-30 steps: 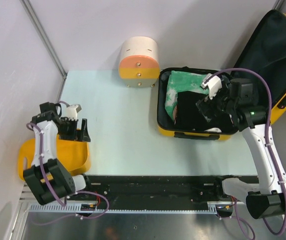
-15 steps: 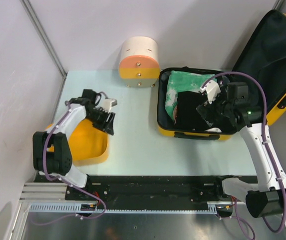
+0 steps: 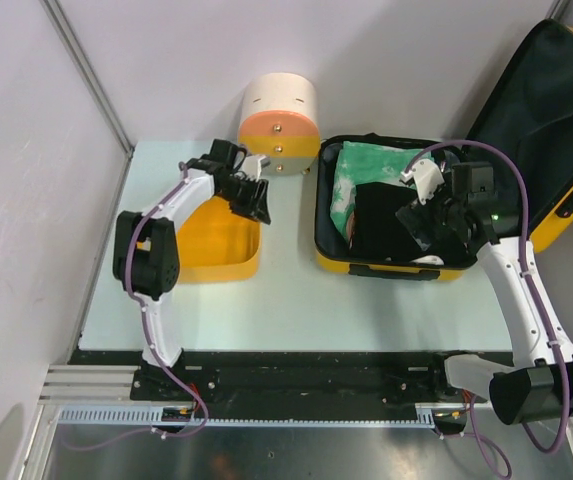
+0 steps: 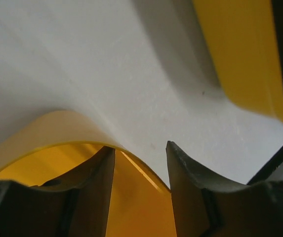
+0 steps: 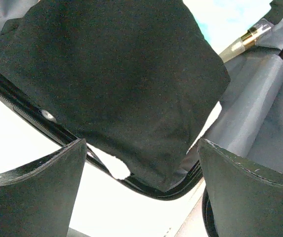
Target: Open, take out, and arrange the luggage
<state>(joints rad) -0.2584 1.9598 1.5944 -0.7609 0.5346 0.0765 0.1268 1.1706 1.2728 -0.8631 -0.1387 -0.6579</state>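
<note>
**Q.** Where is the luggage [image 3: 386,268], and in what condition?

**A.** It sits on the right half of the table [image 3: 286,290], unzipped. The lid stands open, tilted back toward the far right corner, with its dark lining facing the arms. The lower shell lies flat, its black zipper running round the rim. Inside are a green cloth [image 3: 361,170] toward the far side and a black cloth [image 3: 376,225] lying partly over it, nearer the front wall.

**Q.** And the right hand [image 3: 421,215]?

**A.** It hangs over the open shell, released, jaws spread wide and holding nothing. In the right wrist view the two fingers [image 5: 47,168] frame the black cloth [image 5: 121,74] from above, apart from it, with the zipper edge and grey lining of the luggage [image 5: 260,123] behind.

**Q.** The left hand [image 3: 251,195]?

**A.** It is at the far right corner of a plain yellow tub [image 3: 216,265], which sits on the left half of the table, well apart from the luggage. The left wrist view shows the fingers [image 4: 92,187] partly closed, set on either side of the curved rim of the tub [image 4: 47,128] — whether they actually clamp it cannot be told.

**Q.** Anything else?

**A.** A cream-and-orange cylinder [image 3: 279,115] lies at the far edge of the table, just beyond the left hand and between tub and luggage.
</note>
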